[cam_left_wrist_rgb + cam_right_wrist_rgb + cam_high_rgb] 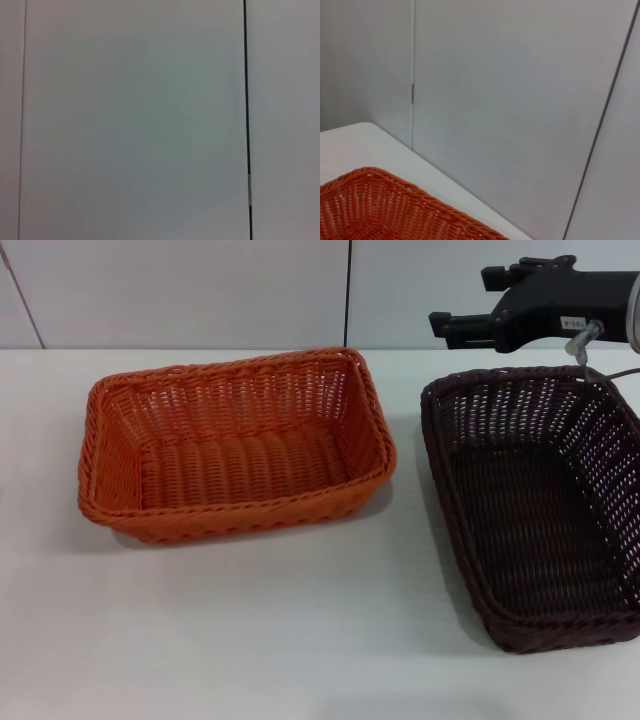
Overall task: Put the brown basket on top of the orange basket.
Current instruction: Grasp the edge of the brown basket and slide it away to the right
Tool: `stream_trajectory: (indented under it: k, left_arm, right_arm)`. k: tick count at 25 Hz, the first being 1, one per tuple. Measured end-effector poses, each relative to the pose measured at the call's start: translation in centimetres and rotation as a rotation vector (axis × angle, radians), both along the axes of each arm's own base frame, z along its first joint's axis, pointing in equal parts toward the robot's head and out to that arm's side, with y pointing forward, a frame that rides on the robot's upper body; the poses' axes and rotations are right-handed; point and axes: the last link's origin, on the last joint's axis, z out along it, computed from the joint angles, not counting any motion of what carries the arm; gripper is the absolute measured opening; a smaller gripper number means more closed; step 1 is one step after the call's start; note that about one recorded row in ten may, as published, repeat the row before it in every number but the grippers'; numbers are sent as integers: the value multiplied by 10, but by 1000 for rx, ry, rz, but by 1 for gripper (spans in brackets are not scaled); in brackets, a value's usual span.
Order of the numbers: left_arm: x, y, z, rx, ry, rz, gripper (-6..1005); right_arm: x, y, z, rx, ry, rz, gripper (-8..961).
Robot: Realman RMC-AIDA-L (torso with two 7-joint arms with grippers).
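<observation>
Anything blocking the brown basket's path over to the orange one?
Nothing visible. Bare table separates the brown basket from the orange basket, which is empty. The right gripper hovers behind the brown basket.

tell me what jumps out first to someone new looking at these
The bright orange basket sits left of centre on the white table, with the brown basket apart to its right, near the edge. The right gripper hangs above the brown basket's far end; the left gripper is out of view.
</observation>
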Motion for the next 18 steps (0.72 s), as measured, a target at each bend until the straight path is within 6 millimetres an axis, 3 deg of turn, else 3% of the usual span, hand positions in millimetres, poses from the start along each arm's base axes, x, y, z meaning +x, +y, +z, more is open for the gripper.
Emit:
stream_trajectory:
  k: [18]
  left_arm:
    - [0, 6, 1, 10, -18, 16, 752]
  right_arm:
    - [3, 9, -2, 22, 21, -16, 818]
